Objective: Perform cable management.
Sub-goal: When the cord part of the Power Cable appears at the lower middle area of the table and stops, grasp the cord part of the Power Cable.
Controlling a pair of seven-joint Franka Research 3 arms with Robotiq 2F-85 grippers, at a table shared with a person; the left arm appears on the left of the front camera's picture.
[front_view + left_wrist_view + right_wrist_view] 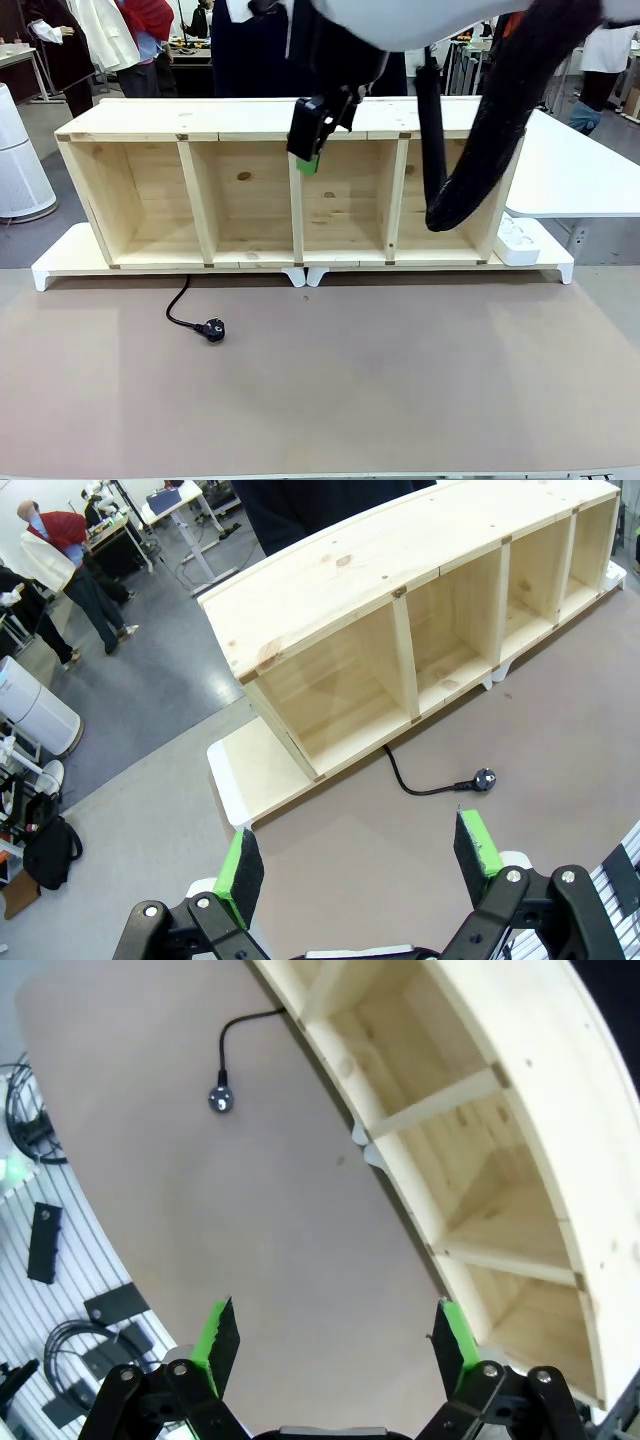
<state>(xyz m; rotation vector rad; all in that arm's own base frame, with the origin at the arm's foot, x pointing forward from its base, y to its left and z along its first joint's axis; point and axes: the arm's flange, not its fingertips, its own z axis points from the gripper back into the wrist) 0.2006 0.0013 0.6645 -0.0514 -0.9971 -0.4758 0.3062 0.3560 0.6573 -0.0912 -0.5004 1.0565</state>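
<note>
The cable (pixel 178 308) is a thin black cord that comes out from under the wooden shelf (pixel 250 120) and curls to a black plug (pixel 213 330) lying on the brown table top. In the left wrist view the cable (pixel 408 783) and its plug (pixel 484 779) lie well beyond my left gripper (pixel 357 855), which is open and holds nothing. High over the table, my right gripper (pixel 334 1342) is open too, with the plug (pixel 220 1100) far off at upper left. In the front view the right gripper (pixel 310 158) hangs before the shelf's middle divider.
The four-bay shelf stands on white risers (pixel 60 262) across the far side. A white power strip (pixel 520 240) sits at its right end, beside a white table (pixel 570 170). A person in dark clothes (pixel 250 50) stands behind the shelf. The arm's thick black hose (pixel 470 180) hangs at right.
</note>
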